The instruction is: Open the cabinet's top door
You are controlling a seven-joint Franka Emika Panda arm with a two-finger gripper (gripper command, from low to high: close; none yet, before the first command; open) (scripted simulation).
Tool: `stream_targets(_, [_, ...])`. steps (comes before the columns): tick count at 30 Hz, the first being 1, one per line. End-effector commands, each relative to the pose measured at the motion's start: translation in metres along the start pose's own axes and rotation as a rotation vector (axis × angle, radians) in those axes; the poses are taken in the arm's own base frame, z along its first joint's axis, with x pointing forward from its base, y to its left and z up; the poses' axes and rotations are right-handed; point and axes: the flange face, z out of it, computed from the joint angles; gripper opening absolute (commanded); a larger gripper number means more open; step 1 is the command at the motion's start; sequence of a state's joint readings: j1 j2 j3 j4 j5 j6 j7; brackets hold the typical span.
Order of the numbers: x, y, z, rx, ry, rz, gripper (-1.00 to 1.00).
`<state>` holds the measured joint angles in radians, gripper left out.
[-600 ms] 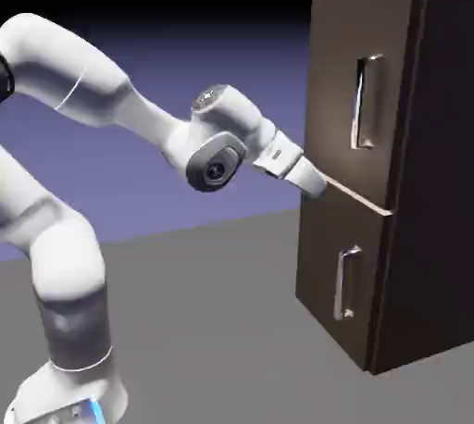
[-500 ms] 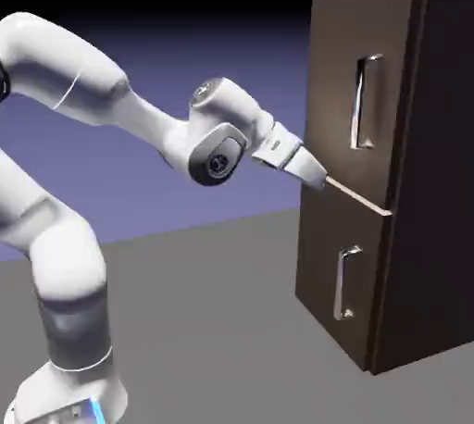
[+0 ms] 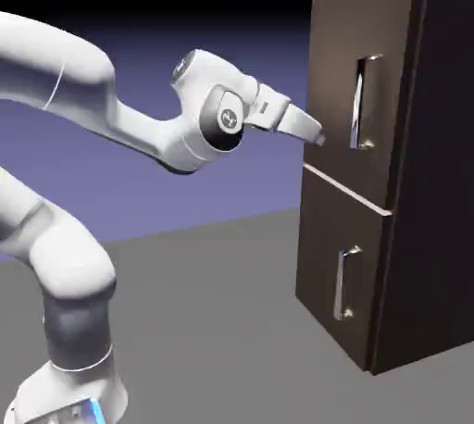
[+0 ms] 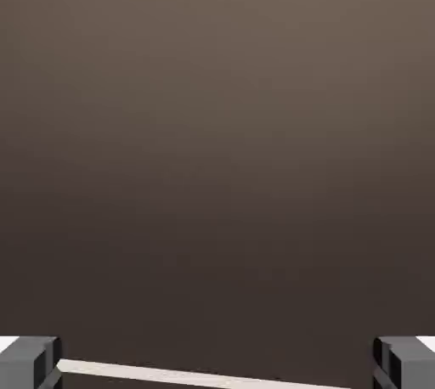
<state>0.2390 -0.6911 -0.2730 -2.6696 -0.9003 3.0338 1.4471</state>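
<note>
The cabinet [image 3: 435, 181] stands tall and dark brown at the exterior view's right. Its top door [image 3: 333, 61] is closed, with a long vertical silver handle [image 3: 363, 103]. My gripper [image 3: 318, 138] points at the lower left part of that door, left of and a little below the handle, close to the panel's edge. In the hand view the door's brown wood [image 4: 217, 141] fills the picture. The two grey fingertips [image 4: 30, 362] sit far apart at the bottom corners with nothing between them, so the gripper [image 4: 217, 366] is open. A pale strip [image 4: 170, 373] runs along the bottom.
The shorter bottom door [image 3: 324, 255] with its small silver handle [image 3: 347, 283] is closed below a pale seam [image 3: 347, 193]. The white arm [image 3: 74, 80] arches in from the exterior view's left over the grey floor [image 3: 213, 339].
The hand has risen from the seam between the two doors to the lower part of the top door, and the wrist has turned. The doors have not moved.
</note>
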Motion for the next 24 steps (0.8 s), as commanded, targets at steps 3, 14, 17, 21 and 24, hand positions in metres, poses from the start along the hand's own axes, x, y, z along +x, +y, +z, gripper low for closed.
stream_targets(3, [0.005,-0.003,-0.008,0.028,0.03,-0.001,0.0])
stream_targets(14, [0.022,-0.001,-0.03,0.131,0.137,0.005,0.0])
stream_targets(17, [0.027,0.003,-0.034,0.159,0.164,0.01,0.0])
stream_targets(21, [0.035,0.012,-0.038,0.196,0.199,0.017,0.0])
stream_targets(24, [0.041,0.019,-0.039,0.223,0.224,0.023,0.0])
